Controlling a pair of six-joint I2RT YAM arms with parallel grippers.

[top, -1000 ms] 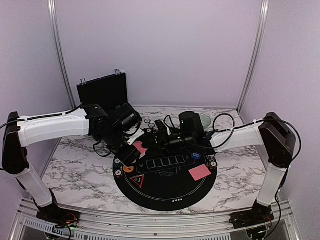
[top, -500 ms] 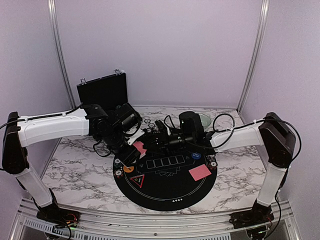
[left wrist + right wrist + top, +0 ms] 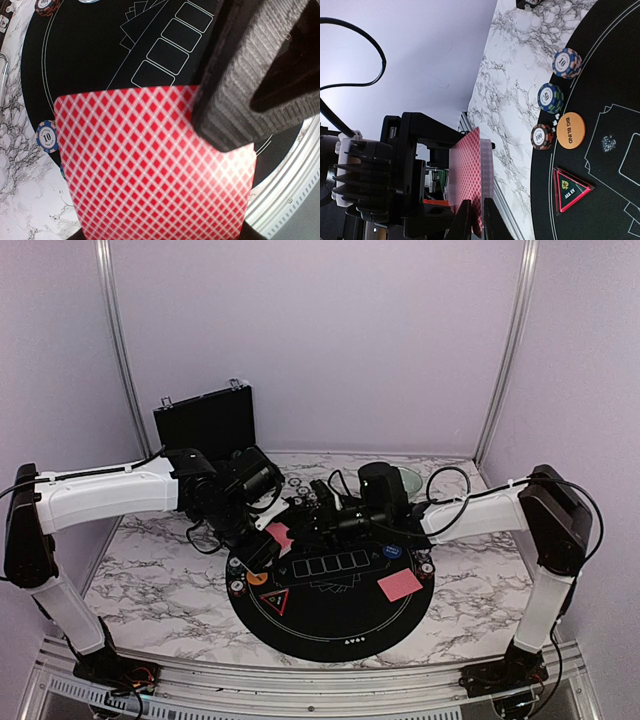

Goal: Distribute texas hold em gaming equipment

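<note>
My left gripper (image 3: 270, 542) is shut on a deck of red-backed playing cards (image 3: 279, 536) above the left part of the black round mat (image 3: 330, 625). The right gripper (image 3: 476, 222) is shut on the edge of the top card (image 3: 465, 172), with the rest of the deck (image 3: 488, 165) just behind it. In the left wrist view that card (image 3: 145, 170) fills the lower half and hides my own fingers; a ribbed right finger (image 3: 245, 80) lies on its upper right corner. Three chip stacks (image 3: 550, 97) and an orange BIG BLIND disc (image 3: 570, 132) lie at the mat's left rim.
A red card (image 3: 400, 585) and a blue disc (image 3: 392, 552) lie on the mat's right side, a red ALL IN triangle (image 3: 275, 600) on its left. The open black case (image 3: 205, 420) stands at the back left, a pale green bowl (image 3: 410, 478) behind the right arm.
The right gripper's jaws have closed on the top card of the deck. Both arms have stayed almost where they were.
</note>
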